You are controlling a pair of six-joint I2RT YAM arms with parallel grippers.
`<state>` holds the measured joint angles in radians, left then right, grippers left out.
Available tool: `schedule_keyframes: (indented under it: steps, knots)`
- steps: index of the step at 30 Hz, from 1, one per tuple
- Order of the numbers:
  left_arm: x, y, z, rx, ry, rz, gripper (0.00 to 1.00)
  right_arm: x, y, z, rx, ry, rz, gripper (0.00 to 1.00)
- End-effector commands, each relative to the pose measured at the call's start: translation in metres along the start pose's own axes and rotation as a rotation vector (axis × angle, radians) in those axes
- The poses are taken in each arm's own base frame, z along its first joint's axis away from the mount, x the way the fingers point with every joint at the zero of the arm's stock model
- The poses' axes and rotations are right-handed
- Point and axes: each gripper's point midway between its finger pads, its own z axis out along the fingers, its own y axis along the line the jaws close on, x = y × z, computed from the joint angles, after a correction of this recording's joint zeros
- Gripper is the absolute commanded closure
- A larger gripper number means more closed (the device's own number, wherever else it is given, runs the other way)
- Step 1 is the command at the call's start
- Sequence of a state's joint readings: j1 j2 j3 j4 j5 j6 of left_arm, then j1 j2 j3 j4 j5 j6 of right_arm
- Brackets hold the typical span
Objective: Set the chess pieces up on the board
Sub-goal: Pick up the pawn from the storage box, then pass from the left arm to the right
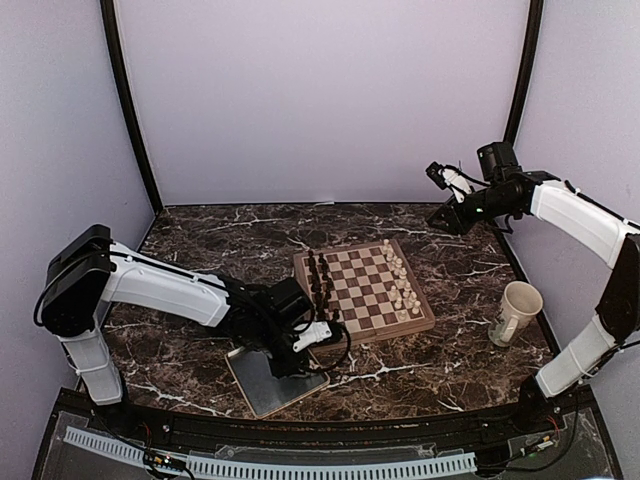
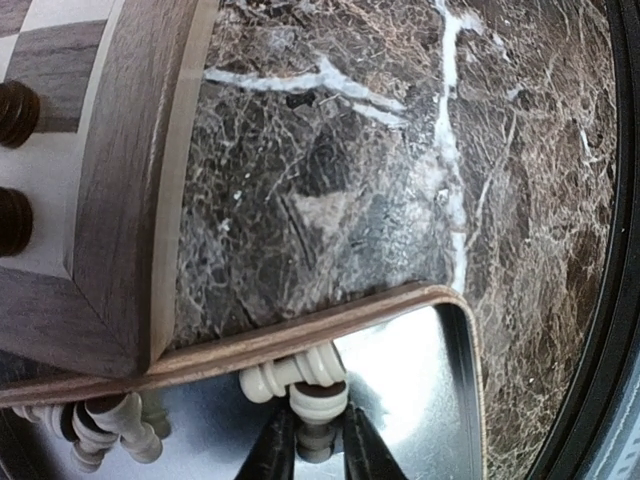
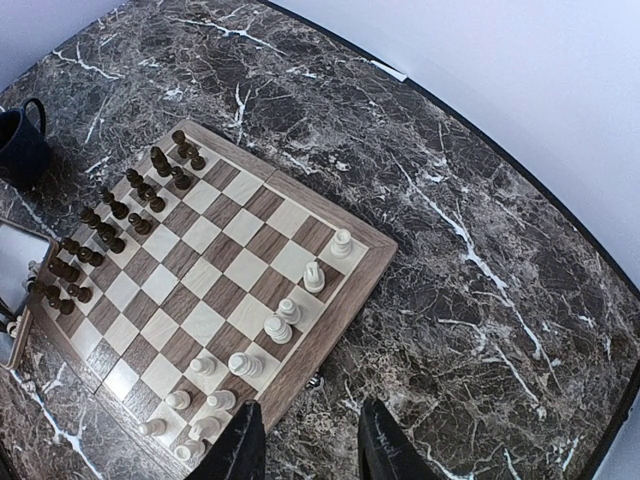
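Note:
The board (image 1: 425, 318) lies mid-table, with dark pieces (image 3: 110, 215) along its left side and several cream-white chess pieces (image 3: 278, 328) along its right side. More cream pieces (image 2: 110, 425) lie in the grey metal tray (image 2: 420, 370) by the board's near-left corner. My left gripper (image 2: 317, 455) is down in the tray, shut on one cream piece (image 2: 318, 412). That piece touches another cream piece (image 2: 290, 372) lying on its side against the tray rim. My right gripper (image 3: 312, 450) hangs open and empty, high above the marble beside the board's right edge.
A cream mug (image 1: 517, 312) stands right of the board. A dark mug (image 3: 20, 140) sits off the board's left side. The tray (image 1: 262, 385) lies near the table's front edge. Walls enclose the table on three sides.

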<state>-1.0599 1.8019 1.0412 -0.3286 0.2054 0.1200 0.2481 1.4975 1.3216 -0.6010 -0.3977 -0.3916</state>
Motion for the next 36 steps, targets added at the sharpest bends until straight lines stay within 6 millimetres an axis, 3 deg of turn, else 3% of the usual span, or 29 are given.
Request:
schedule_keyframes:
  steps: [1,9,15,23,27,32,36]
  knots:
    - [0.023,-0.006,-0.003,0.008,0.054,0.009,0.86,-0.008,0.000,-0.005,-0.002,-0.036,-0.011,0.66]
    - [0.002,-0.005,-0.034,-0.041,-0.073,0.052,0.92,-0.025,0.016,-0.012,-0.100,-0.089,0.015,0.67]
    - [-0.024,-0.002,-0.066,-0.094,-0.215,0.058,0.93,-0.032,0.051,-0.006,-0.313,-0.105,0.083,0.63]
    - [-0.043,0.000,-0.083,-0.117,-0.298,0.036,0.92,-0.010,0.139,0.031,-0.665,0.088,0.121,0.64]
    - [-0.064,0.005,-0.095,-0.077,-0.377,-0.071,0.91,-0.003,0.178,0.032,-0.783,0.097,0.056,0.64]
    - [-0.110,-0.001,-0.111,0.209,-0.396,-0.266,0.90,-0.004,0.165,0.026,-0.729,0.081,0.021,0.65]
    - [-0.147,-0.001,-0.115,0.367,-0.351,-0.392,0.90,-0.003,0.123,0.017,-0.601,0.035,0.076,0.65]
